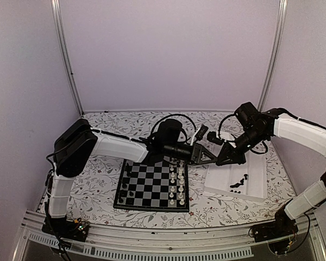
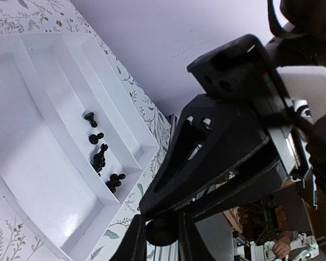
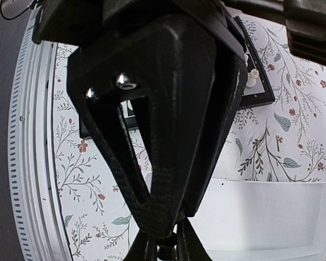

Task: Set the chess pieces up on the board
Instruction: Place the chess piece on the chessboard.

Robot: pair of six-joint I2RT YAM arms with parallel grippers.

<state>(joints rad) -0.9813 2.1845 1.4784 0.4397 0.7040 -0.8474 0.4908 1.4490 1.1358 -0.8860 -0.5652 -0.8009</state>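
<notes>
The right gripper (image 1: 219, 161), jaws shut, pinches a tiny black chess piece (image 3: 166, 252) at lower centre. The left gripper (image 2: 162, 247) has its jaws narrow around it, grip unclear. Confirm left's hold before right releases.

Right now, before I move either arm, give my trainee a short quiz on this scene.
1. What colour are the pieces in the white tray? A black, B white, C both.
2. Look at the white pieces on the board. True or false: they line its left side, seen from above.
3. What sits between the right gripper's fingertips, where it meets the left gripper?
Key: 1 A. 2 false. 3 a small black piece.
</notes>
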